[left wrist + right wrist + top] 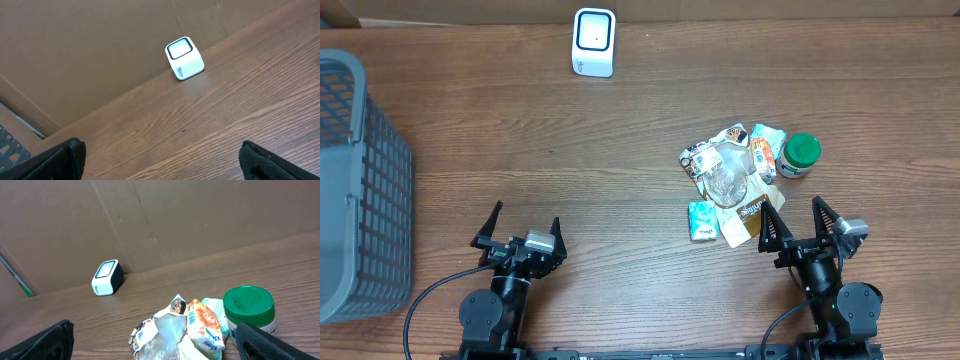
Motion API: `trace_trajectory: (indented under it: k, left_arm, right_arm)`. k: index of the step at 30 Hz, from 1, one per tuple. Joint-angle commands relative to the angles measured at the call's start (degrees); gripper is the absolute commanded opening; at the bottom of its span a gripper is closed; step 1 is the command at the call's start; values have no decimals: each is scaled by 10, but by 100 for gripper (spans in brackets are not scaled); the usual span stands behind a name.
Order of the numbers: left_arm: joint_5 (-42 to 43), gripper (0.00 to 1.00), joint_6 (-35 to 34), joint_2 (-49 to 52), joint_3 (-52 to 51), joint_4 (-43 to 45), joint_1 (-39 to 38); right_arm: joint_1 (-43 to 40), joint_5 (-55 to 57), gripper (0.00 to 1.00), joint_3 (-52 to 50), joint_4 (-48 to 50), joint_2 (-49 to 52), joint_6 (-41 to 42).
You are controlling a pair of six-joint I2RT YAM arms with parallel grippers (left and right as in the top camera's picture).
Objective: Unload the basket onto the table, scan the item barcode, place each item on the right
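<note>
Packets lie heaped at about four o'clock on the table, crumpled and overlapping. A jar touches the heap's three o'clock side; its green lid is on, so its contents are hidden. One small teal packet lies at the heap's seven o'clock edge. The scanner sits at twelve o'clock, well apart from them. A grey mesh basket fills the nine o'clock edge; what it holds cannot be told. The left gripper at seven o'clock and the right gripper at five o'clock, the latter just beside the heap, are both spread wide and hold nothing.
</note>
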Motion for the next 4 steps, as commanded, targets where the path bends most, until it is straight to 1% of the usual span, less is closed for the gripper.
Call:
trace_trajectory:
  k: [1, 4]
  left_arm:
    - [-4, 100, -9, -7, -3, -1, 3]
    - [-4, 100, -9, -7, -3, -1, 3]
  right_arm:
    - [-1, -3, 100, -6, 2, -6, 0]
    - [-1, -3, 100, -6, 2, -6, 0]
